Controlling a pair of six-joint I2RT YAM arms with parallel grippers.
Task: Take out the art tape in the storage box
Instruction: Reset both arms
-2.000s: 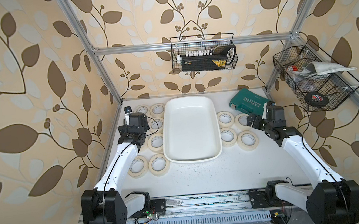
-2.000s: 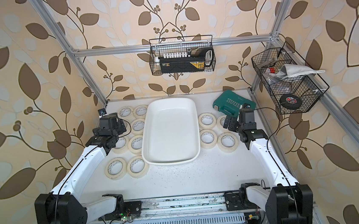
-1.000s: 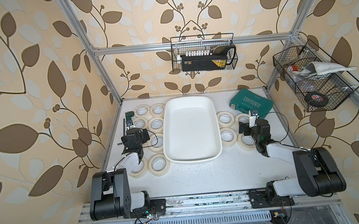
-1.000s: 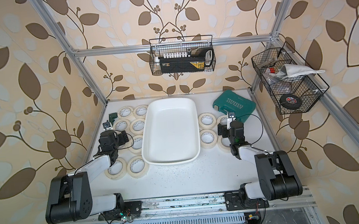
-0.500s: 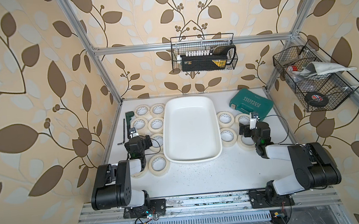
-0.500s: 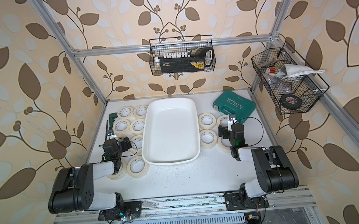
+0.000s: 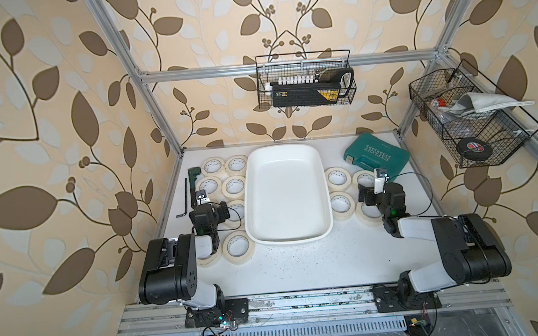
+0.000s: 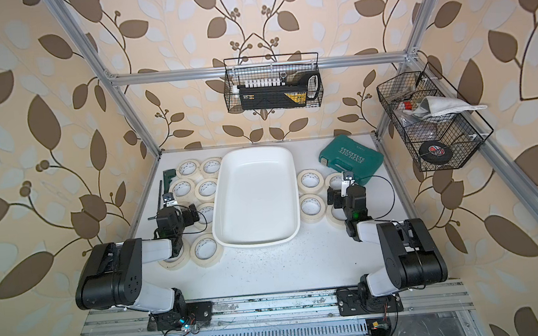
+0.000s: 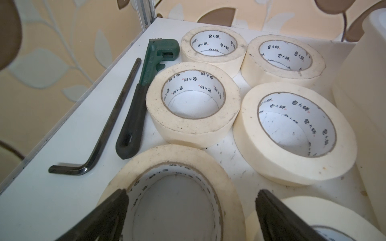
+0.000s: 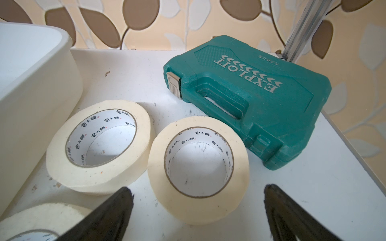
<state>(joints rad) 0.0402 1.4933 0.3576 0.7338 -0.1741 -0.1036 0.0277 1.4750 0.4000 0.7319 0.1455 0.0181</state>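
Art tape lies beside the storage box; left gripper and right gripper spread wide, grasping nothing

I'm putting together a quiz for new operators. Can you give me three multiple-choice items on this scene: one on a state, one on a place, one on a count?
1. The storage box is: A empty; B half full; C lidded.
2. The green wrench lies: A inside the storage box; B between the hex key and the art tape rolls; C on a roll.
3. Art tape rolls on the teal case side of the storage box: A one; B four; C nine.
Key: 1 A, its bare white floor shows; 2 B, the left wrist view shows it there; 3 B, four rings show in both top views.
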